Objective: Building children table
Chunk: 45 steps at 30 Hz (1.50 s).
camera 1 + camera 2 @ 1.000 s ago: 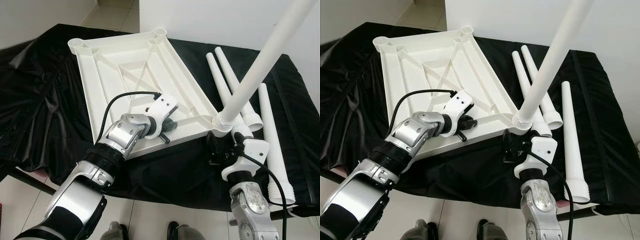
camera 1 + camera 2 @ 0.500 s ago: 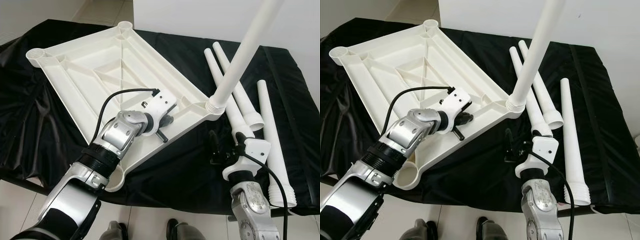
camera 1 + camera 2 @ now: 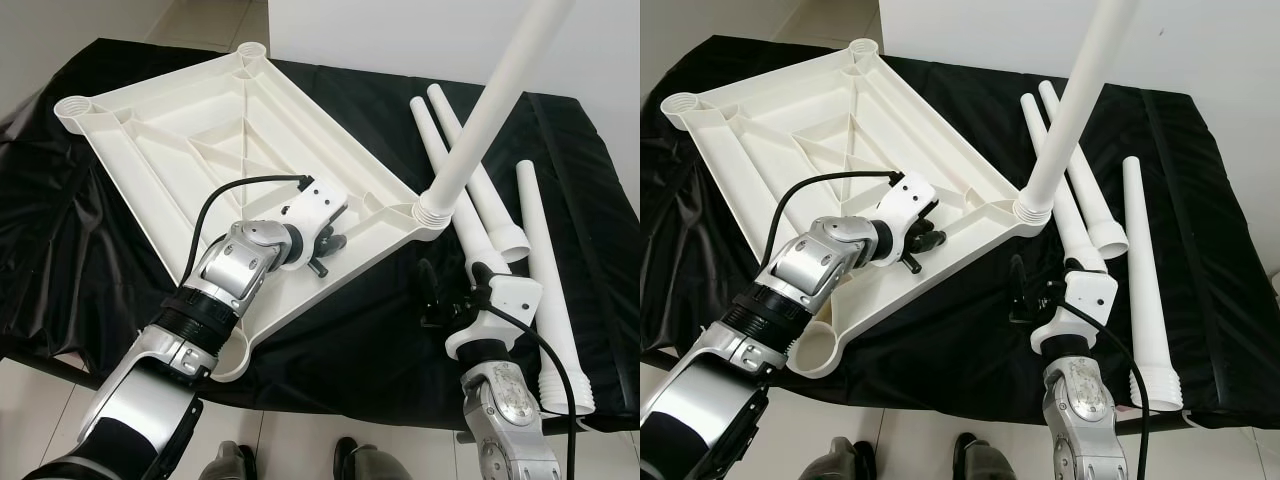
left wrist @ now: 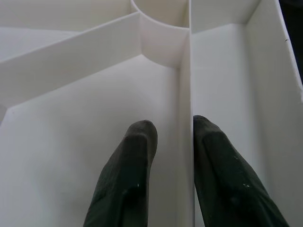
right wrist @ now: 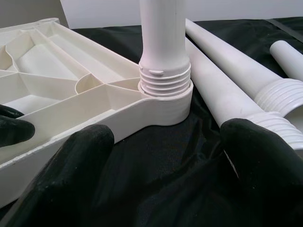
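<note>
The white table top lies upside down on the black cloth, ribs facing up. One white leg stands screwed into its corner socket, leaning away to the right. My left gripper sits on the near short side. Its fingers straddle a thin rib, one finger against it and a small gap beside the other. My right gripper is open, low in front of the socketed corner and apart from it. Three loose legs lie on the cloth to the right.
The black cloth table ends close in front of me. The top's near left corner socket lies just inside that front edge. A white wall stands right behind the table. Two of the loose legs lie just behind my right gripper.
Over the last second the table top swung round under my left gripper, its near left corner sliding close to the front edge. In the last half second little moved.
</note>
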Tool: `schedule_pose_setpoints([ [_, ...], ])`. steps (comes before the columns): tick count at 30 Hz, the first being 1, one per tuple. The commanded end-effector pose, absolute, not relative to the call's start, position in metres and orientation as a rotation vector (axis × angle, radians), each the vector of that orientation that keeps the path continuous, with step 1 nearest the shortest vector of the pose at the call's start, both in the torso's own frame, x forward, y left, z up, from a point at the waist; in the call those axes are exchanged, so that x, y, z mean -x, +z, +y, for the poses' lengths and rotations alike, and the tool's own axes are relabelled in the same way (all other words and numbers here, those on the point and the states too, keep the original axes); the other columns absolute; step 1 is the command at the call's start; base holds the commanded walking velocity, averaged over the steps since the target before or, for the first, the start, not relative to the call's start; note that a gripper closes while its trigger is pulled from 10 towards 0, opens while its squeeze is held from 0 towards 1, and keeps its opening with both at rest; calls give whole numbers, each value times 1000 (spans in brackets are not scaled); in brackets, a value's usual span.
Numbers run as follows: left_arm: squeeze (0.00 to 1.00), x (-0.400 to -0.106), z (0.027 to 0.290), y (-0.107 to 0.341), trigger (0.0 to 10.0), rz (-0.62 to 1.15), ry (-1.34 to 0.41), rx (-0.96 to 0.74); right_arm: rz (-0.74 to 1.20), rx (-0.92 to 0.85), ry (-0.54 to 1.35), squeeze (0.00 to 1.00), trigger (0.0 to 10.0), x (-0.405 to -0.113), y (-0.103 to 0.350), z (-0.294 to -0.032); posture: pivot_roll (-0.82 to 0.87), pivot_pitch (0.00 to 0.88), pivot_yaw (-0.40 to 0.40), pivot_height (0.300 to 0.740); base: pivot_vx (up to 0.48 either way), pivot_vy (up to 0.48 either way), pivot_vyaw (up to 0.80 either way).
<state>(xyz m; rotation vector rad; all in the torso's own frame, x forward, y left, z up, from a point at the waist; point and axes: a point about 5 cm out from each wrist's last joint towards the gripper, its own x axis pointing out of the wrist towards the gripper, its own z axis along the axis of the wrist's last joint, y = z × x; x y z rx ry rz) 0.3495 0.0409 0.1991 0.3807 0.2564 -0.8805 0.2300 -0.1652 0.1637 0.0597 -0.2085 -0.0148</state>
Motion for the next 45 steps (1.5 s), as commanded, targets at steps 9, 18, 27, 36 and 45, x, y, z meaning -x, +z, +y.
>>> schedule_pose_setpoints([
  [9, 0, -346, 65, 236, 10000, 108, -934, -299, -187, -54, -10, 0, 10000, -229, 160, -166, 1, 183, -4, 740, 0, 0, 0],
  [18, 0, -343, 98, 237, 10000, 118, -957, -450, -185, -47, 7, 0, 10000, -230, 160, -165, 3, 180, -11, 740, 0, 0, 0],
  [27, 0, -343, 133, 222, 10000, 223, -894, -583, -178, -41, 9, 0, 10000, -228, 160, -168, 1, 198, -17, 740, 0, 0, 0],
  [36, 0, -348, 158, 223, 10000, 254, -812, -593, -176, -37, 3, 0, 10000, -228, 161, -169, -5, 201, -18, 740, 0, 0, 0],
  [45, 0, -345, 181, 223, 10000, 268, -756, -624, -176, -34, 11, 0, 10000, -229, 162, -170, -2, 203, -28, 740, 0, 0, 0],
])
